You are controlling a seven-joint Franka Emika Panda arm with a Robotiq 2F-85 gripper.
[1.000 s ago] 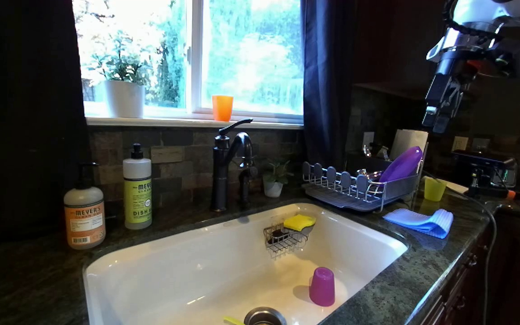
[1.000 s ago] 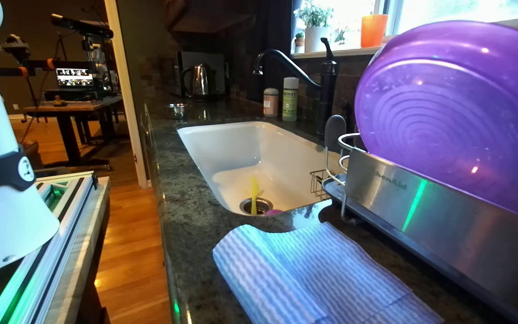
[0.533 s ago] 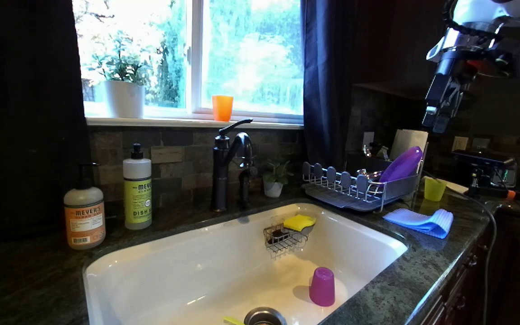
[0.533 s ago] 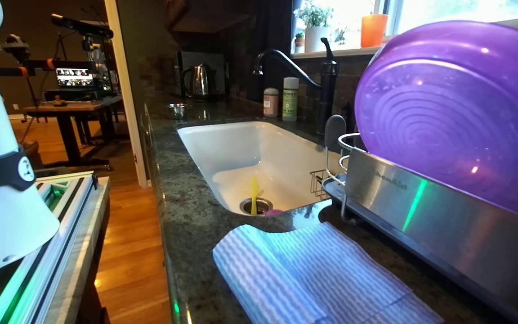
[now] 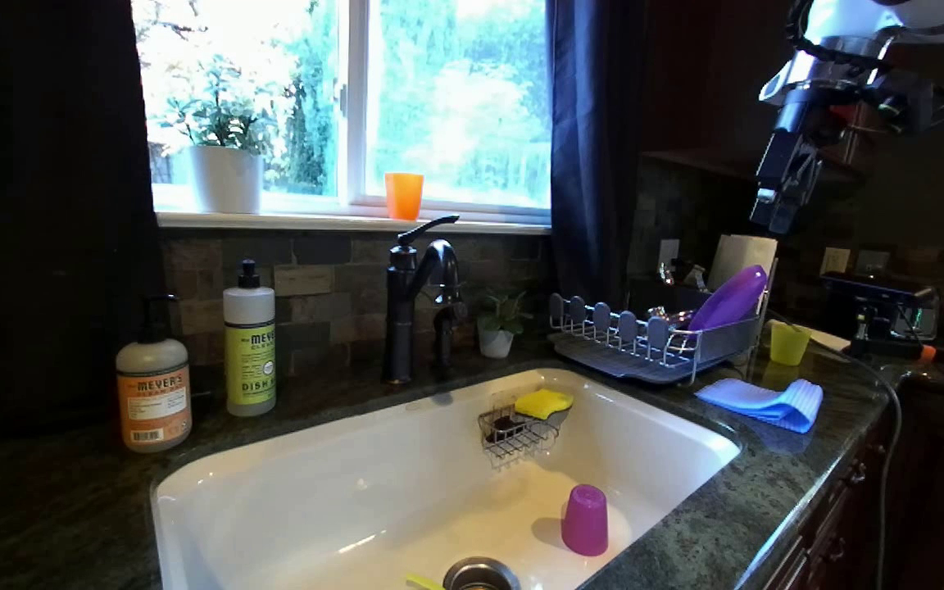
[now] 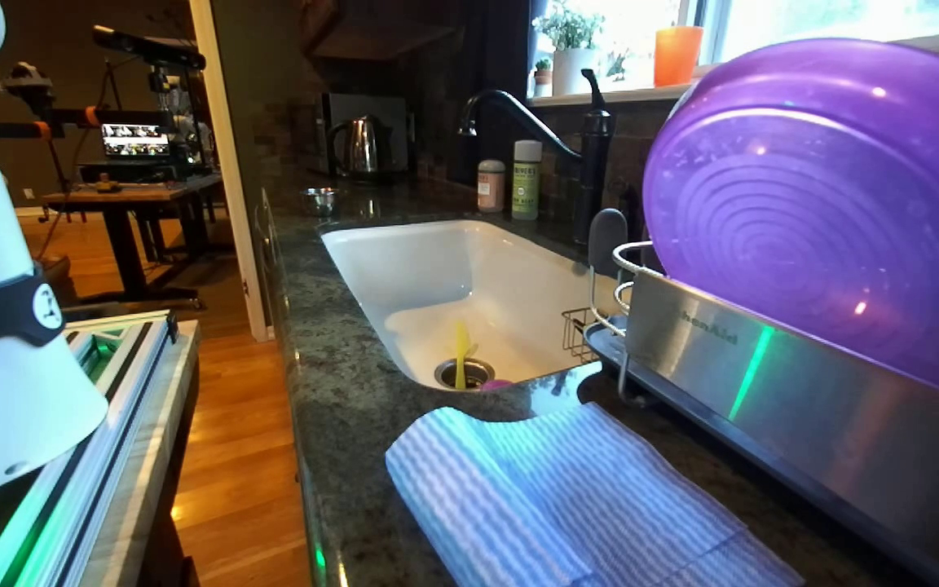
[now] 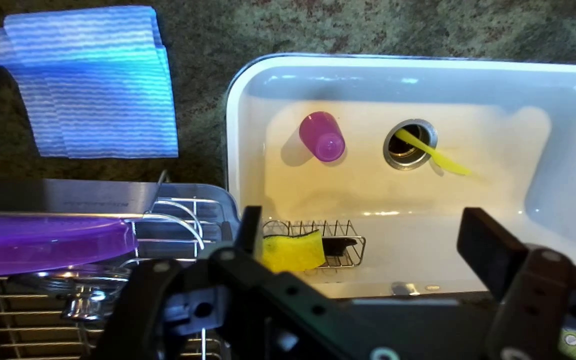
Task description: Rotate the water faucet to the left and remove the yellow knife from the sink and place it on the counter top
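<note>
The water faucet (image 5: 400, 328), dark with its lever (image 5: 429, 230) upright at the top, rises behind the white sink (image 5: 292, 471). Its spout (image 6: 510, 99) arches out in an exterior view. Across the drain lies the yellow knife (image 7: 435, 154), one end over the opening and the other on the basin floor; both exterior views show part of it. Dark speckled counter top (image 7: 200, 112) surrounds the basin. High above the dish rack, apart from faucet and knife, hangs my gripper (image 5: 772, 217). In the wrist view the gripper (image 7: 363, 215) is wide open, nothing held.
A purple cup (image 7: 320, 136) stands upside down in the basin. A wire caddy (image 7: 350, 250) with a yellow sponge (image 7: 293, 251) hangs on the back wall. Dish rack (image 5: 628, 352), purple bowl (image 6: 804, 212), striped cloth (image 7: 98, 85), green soap bottle (image 5: 250, 352) and orange cup (image 5: 404, 196) stand around.
In an exterior view the arm and gripper have shifted slightly to the left and up during the last half second. The faucet, knife and other things are where they were.
</note>
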